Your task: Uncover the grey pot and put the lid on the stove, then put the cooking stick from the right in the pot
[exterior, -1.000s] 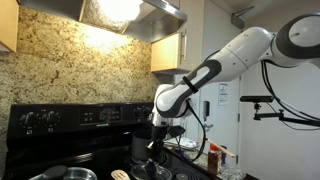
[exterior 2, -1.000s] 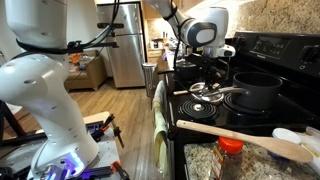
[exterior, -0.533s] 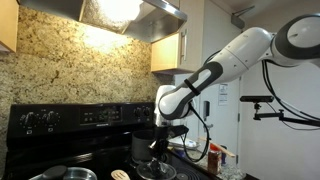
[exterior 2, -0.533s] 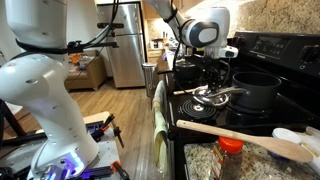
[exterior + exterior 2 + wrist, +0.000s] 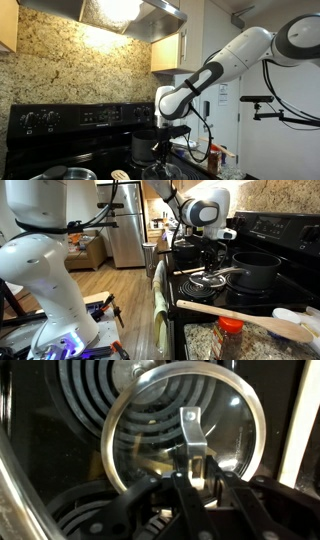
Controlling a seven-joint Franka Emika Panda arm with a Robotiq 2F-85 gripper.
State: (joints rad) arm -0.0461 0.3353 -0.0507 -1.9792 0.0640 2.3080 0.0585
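Over the stove [image 5: 85, 390], end effector [image 5: 195, 472] letting go of the lid [image 5: 145, 430], panel [image 5: 80, 115] markings too small to read.

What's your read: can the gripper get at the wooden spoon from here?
Probably yes, after releasing the lid, which the gripper is letting go of on a coil burner. The wooden spoon lies uncovered on the counter beside the stove; a red-capped jar and a white-lidded tub stand close to it.

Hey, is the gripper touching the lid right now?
Touching. In the wrist view the gripper has the lid by its handle, jaws loosening around it.
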